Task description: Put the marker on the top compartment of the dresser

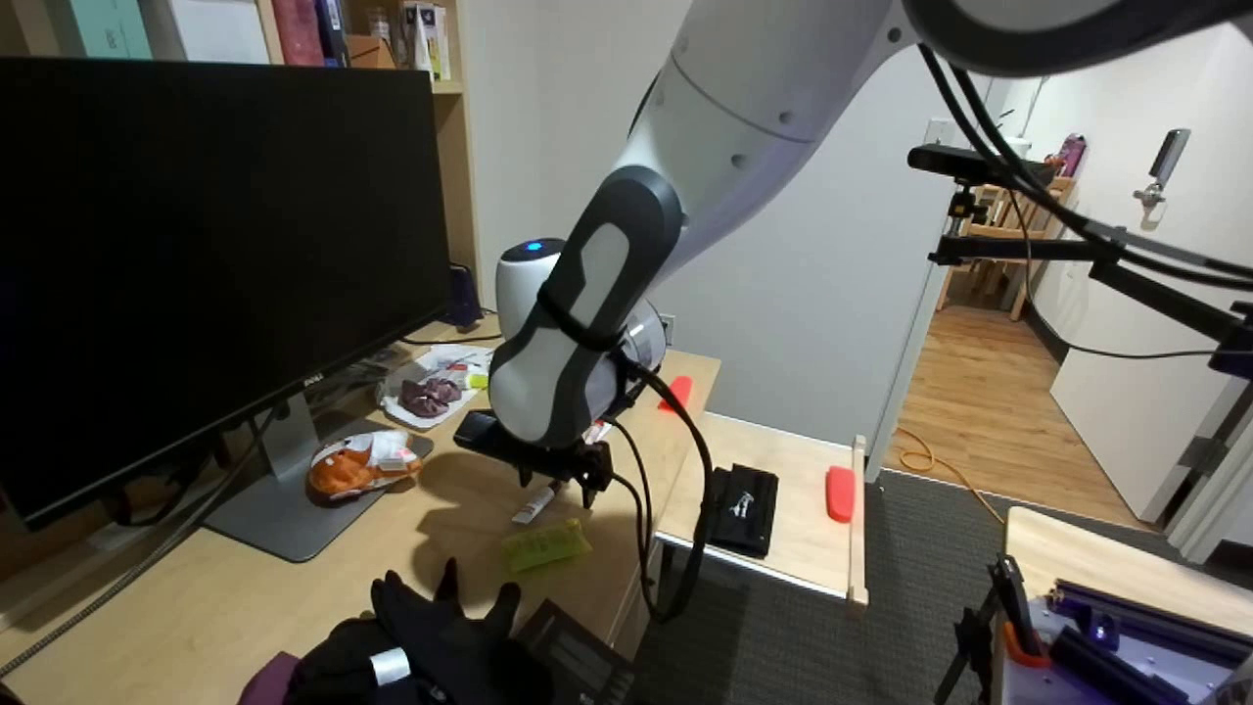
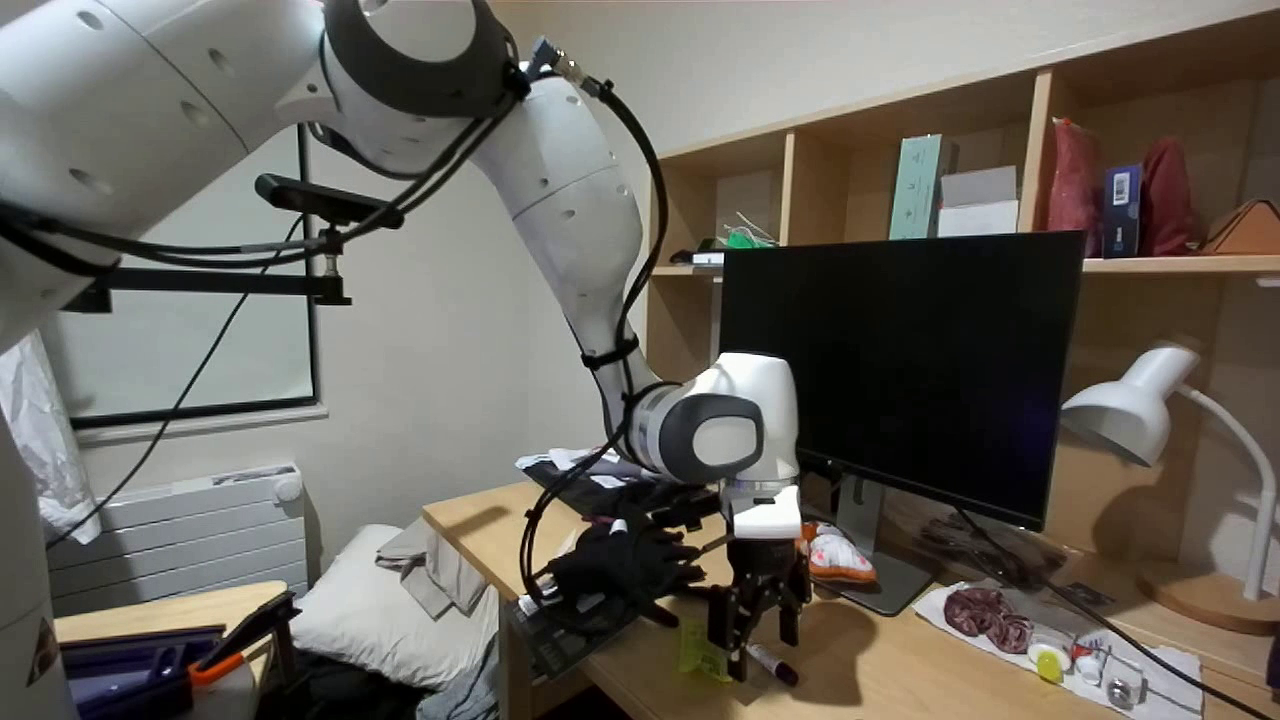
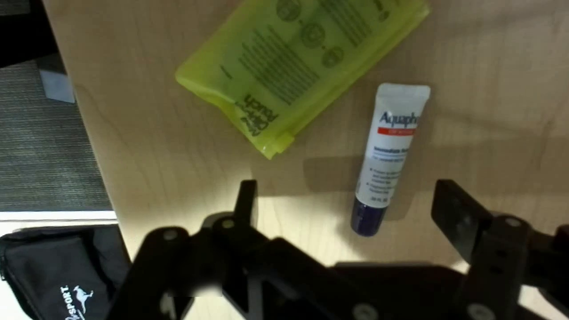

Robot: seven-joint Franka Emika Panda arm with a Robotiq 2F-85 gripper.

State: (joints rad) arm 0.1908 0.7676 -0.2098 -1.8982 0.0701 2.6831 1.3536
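The marker of the task shows as a white tube with a dark purple cap, labelled Aquaphor, lying on the desk; it is in the wrist view [image 3: 386, 153] and in both exterior views [image 1: 534, 504] [image 2: 773, 664]. My gripper [image 3: 348, 195] is open and empty, pointing down just above the desk. It also shows in both exterior views [image 1: 556, 490] [image 2: 763, 645]. In the wrist view the tube's capped end lies between the two spread fingers, apart from both. A pulled-out wooden drawer [image 1: 805, 534], seemingly the dresser's compartment, sits beside the desk, lower than its top.
A yellow packet [image 3: 302, 62] lies close to the tube. The drawer holds a black pouch [image 1: 744, 509] and a red object [image 1: 840, 493]. Another red object [image 1: 677, 394] lies on the desk corner. Black gloves [image 1: 440, 627], an orange plush [image 1: 357, 465] and a large monitor [image 1: 215, 274] stand around.
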